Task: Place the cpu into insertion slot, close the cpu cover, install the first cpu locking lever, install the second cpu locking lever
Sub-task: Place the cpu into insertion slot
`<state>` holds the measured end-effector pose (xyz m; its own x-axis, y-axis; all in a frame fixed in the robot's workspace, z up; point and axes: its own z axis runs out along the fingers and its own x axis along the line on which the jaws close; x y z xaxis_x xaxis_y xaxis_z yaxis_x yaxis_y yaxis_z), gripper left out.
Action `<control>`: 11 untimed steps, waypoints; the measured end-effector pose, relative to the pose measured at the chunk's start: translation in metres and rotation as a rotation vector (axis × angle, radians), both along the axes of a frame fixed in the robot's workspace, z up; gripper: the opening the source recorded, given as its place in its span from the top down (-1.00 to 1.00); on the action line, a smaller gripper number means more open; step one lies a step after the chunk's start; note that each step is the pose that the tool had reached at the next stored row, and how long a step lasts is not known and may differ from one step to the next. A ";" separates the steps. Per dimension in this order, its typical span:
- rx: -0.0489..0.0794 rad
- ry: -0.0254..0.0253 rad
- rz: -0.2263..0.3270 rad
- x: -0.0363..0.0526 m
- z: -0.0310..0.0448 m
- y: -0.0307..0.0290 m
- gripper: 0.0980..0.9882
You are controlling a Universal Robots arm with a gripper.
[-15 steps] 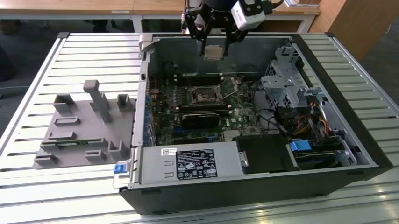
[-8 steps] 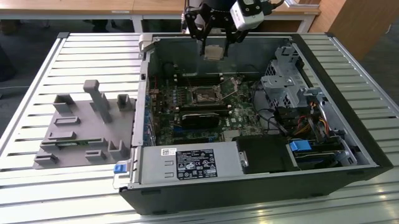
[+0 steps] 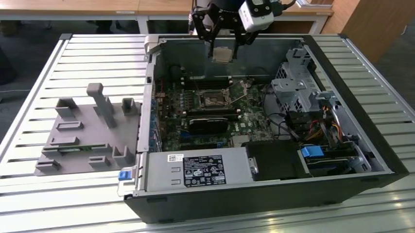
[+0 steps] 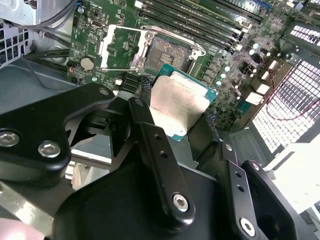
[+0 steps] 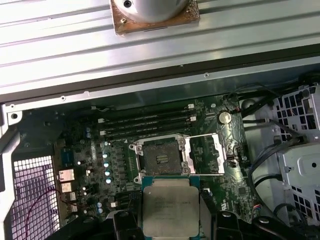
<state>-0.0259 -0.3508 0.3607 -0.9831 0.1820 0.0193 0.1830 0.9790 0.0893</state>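
Black fingers (image 4: pixel 150 135) of my gripper (image 3: pixel 223 47) are clamped on the chip (image 4: pixel 181 100), one on each of two opposite edges. In both wrist views its dull silver-tan face is toward the camera, with a teal rim around it. In the exterior view the chip hangs in the air over the far end of the open computer case (image 3: pixel 382 160), well clear of the green board (image 5: pixel 227 187). It is not touching anything but my fingers. The socket (image 5: pixel 160 157) is bare, with a dark centre and a silver rim, and nothing is seated in it. The cover (image 5: pixel 207 155) is swung open to one side of the socket, and the board shows through its square window. I can't tell whether it lies flat or stands tilted. Long black memory slots (image 5: pixel 145 125) run along the socket's other side. In the exterior view a black block (image 3: pixel 207 124) sits on the board on the socket's near side, and a labelled metal box (image 3: pixel 194 170) sits at the case's near end. The case sits on a slatted metal table (image 3: pixel 77 53). A grey plastic fixture (image 3: pixel 84 131) is at the exterior view's left, just beside the case wall.
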 end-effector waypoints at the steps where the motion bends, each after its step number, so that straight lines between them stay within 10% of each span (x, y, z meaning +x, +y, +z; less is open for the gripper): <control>1: 0.000 0.0000 -0.003 0.0000 0.0000 0.0000 0.00; 11: 0.000 0.0000 -0.028 0.0000 0.0000 0.0000 0.00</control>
